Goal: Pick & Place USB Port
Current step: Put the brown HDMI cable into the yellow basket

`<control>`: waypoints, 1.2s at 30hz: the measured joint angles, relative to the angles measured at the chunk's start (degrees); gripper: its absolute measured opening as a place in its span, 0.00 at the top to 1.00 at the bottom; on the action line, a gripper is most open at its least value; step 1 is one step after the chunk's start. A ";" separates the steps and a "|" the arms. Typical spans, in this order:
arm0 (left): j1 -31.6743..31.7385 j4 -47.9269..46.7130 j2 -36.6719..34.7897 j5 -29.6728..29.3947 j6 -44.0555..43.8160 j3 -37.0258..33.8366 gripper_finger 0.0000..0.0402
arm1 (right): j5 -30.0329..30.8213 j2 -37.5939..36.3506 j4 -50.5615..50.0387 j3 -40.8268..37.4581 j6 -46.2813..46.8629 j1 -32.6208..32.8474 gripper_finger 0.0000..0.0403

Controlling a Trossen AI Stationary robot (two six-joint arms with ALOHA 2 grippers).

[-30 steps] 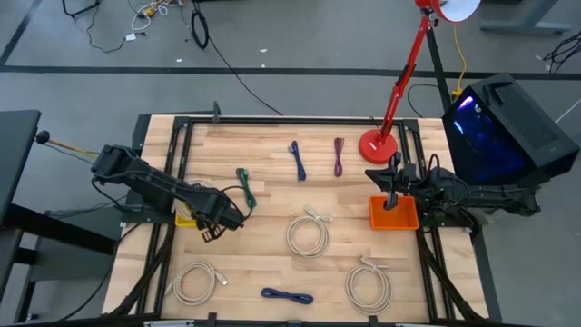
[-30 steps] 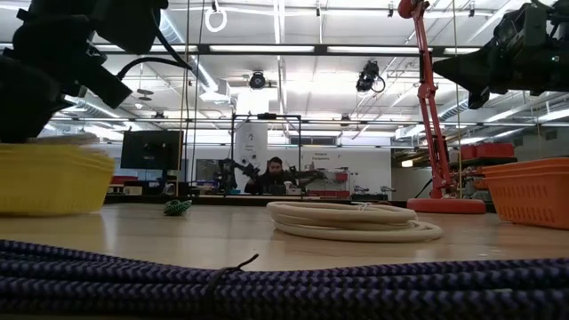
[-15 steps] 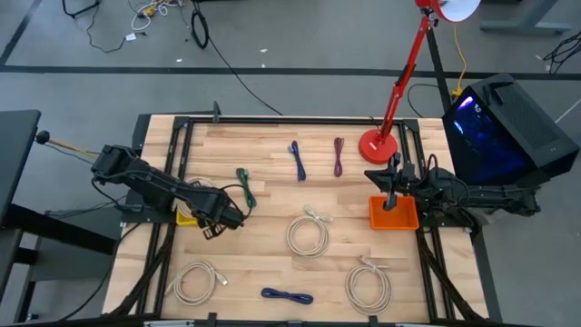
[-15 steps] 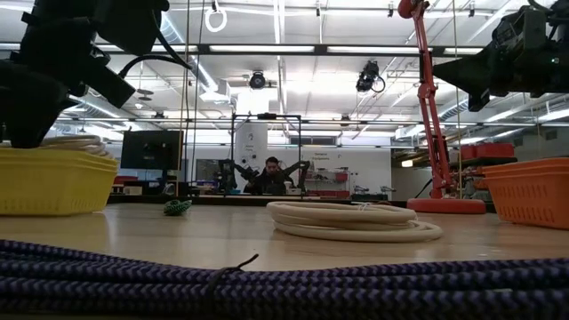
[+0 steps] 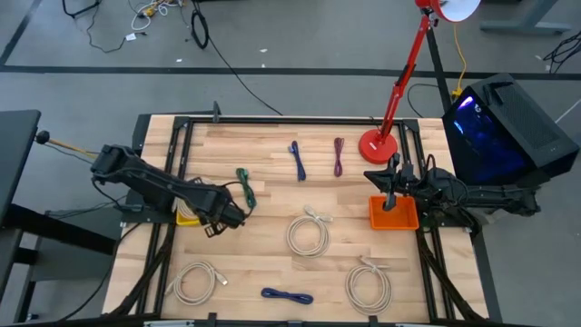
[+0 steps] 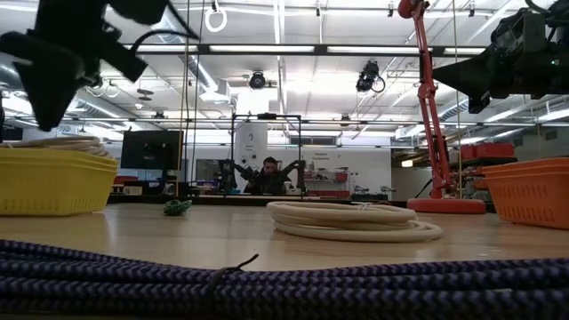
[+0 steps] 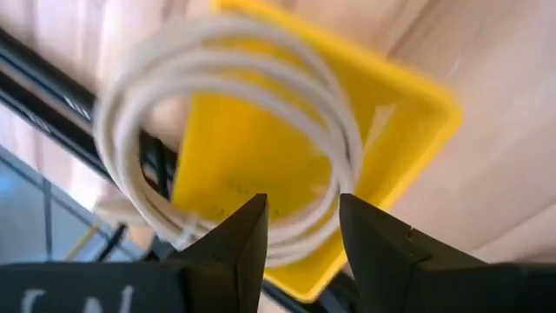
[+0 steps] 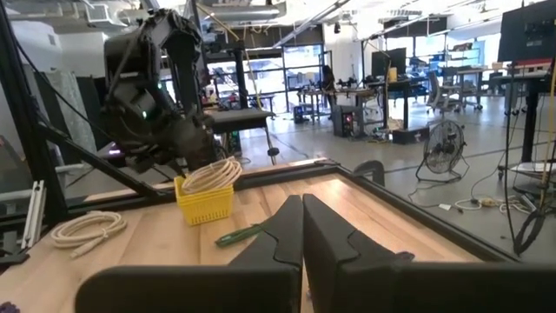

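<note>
A white coiled USB cable (image 7: 226,130) lies on top of the yellow basket (image 7: 261,165), resting on its rim (image 6: 67,142). My left gripper (image 7: 302,228) hovers open just above the coil, at the table's left side (image 5: 214,224), and touches nothing. My right gripper (image 8: 301,202) is shut and empty, held above the orange basket (image 5: 393,214) at the table's right side. The right wrist view shows the yellow basket (image 8: 205,207) with the coil (image 8: 211,174) across the table.
More white coils lie at the table's middle (image 5: 309,234), near left (image 5: 193,280) and near right (image 5: 368,283). A blue cable (image 5: 287,295) lies by the near edge. Green (image 5: 245,186), blue (image 5: 297,160) and purple (image 5: 338,156) cables lie farther back. A red lamp (image 5: 377,145) stands by the orange basket.
My left gripper has moved up and a little sideways from the yellow basket. The white coil has stayed on the basket's rim.
</note>
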 joint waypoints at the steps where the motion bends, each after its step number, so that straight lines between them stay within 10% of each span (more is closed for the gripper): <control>1: 0.02 0.25 0.04 -1.23 0.37 0.45 0.63 | 0.00 -0.01 -0.01 0.00 0.00 0.00 0.98; 15: 2.59 21.02 1.91 -4.45 7.64 0.79 0.63 | -5.56 0.01 -1.57 -0.01 3.39 0.03 0.98; 24: 4.00 37.65 4.02 4.62 19.29 1.11 0.63 | -7.53 0.01 -1.21 0.00 3.58 0.03 0.98; 36: -2.48 40.18 11.35 -3.99 37.33 12.17 0.63 | -5.84 0.03 1.83 -0.02 3.06 -0.01 0.98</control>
